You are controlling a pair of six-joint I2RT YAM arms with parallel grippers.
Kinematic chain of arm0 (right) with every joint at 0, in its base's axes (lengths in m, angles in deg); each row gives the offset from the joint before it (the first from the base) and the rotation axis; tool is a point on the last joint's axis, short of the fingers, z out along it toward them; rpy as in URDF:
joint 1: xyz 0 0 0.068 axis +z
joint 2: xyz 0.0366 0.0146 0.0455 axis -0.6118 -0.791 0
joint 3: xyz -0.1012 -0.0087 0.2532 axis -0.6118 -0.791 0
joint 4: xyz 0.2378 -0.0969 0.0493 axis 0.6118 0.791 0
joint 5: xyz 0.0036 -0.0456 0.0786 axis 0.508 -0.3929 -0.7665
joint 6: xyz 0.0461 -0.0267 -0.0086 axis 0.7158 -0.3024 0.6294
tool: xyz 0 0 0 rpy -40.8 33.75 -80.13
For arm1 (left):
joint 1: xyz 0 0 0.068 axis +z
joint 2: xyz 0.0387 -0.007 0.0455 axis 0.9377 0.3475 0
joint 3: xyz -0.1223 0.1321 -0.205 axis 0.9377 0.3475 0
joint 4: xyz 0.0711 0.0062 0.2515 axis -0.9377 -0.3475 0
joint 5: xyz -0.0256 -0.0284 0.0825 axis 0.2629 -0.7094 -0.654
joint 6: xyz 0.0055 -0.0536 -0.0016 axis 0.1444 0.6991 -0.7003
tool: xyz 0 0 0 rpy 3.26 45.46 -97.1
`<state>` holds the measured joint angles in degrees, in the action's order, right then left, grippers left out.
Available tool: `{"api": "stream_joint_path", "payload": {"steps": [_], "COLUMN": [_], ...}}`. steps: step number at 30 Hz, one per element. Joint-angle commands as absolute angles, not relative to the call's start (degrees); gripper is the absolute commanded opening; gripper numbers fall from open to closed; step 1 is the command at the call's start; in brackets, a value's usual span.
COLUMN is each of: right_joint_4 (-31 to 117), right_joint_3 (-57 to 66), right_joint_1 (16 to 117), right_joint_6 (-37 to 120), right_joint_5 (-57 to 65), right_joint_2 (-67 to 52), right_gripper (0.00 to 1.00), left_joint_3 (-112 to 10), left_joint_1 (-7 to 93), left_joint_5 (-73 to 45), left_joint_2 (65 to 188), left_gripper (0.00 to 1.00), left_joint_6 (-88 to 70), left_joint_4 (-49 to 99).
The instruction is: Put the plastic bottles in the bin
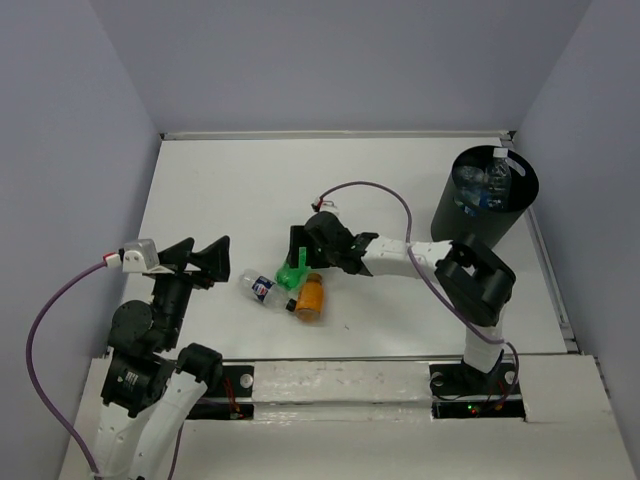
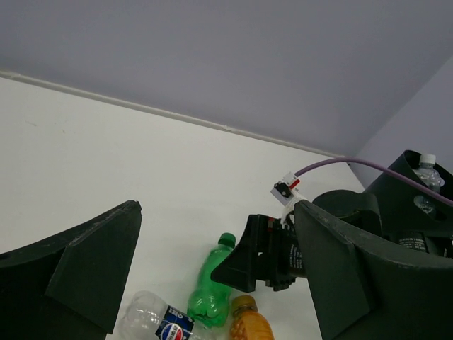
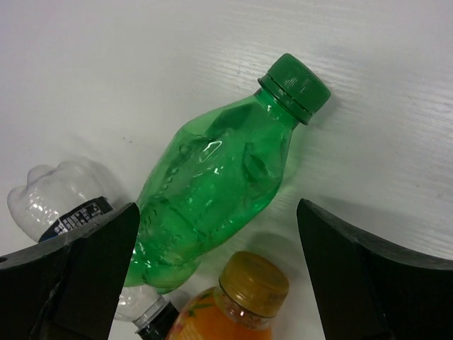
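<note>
Item: green bottle, flat on table beside orange bottle, well apart from bin. Likely empty, light, thin-walled, slick; take at mid-body. State: right jaws wide apart astride it; left jaws wide apart, empty.

Right arm stretched left, right tool spread wide (angled down), left tool raised, likewise wide.

Green bottle, orange bottle, labelled bottle lie clustered; black bin holds upright bottles.

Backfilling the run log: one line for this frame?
right gripper: open over green bottle | left gripper: open, empty | table: orange bottle, small labelled bottle | bin: clear bottles inside
</note>
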<state>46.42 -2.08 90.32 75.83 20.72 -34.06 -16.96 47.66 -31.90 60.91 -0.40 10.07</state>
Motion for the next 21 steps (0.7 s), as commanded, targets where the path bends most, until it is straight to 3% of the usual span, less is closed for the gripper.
{"api": "stream_joint_path", "payload": {"steps": [1,10,15,18,19,21], "right_joint_4": [44.12,44.03,44.03,43.95,43.86,43.16], "right_joint_3": [1.87,8.19,11.27,14.00,15.48,16.90], "right_joint_1": [90.63,90.63,90.63,90.63,90.63,90.63], "right_joint_6": [77.62,77.36,77.18,76.92,76.57,75.95], "right_joint_5": [23.85,26.23,29.48,30.01,30.97,30.98], "right_joint_2": [-37.34,-42.35,-45.07,-45.96,-46.40,-46.49], "right_gripper": [0.96,0.91,0.82,0.72,0.57,0.49], "left_joint_3": [-18.27,-18.19,-18.19,-18.27,-18.27,-18.19], "left_joint_1": [48.04,48.04,48.04,48.04,48.04,48.13], "left_joint_5": [-30.93,-30.85,-30.67,-30.49,-30.49,-30.49], "left_joint_2": [60.95,60.60,60.60,60.68,60.68,60.68], "left_gripper": [0.99,0.99,0.99,0.99,0.99,0.99], "left_joint_6": [-0.84,-0.75,-0.84,-0.84,-0.75,-0.84], "left_joint_4": [12.59,12.68,12.68,12.76,12.76,12.76]}}
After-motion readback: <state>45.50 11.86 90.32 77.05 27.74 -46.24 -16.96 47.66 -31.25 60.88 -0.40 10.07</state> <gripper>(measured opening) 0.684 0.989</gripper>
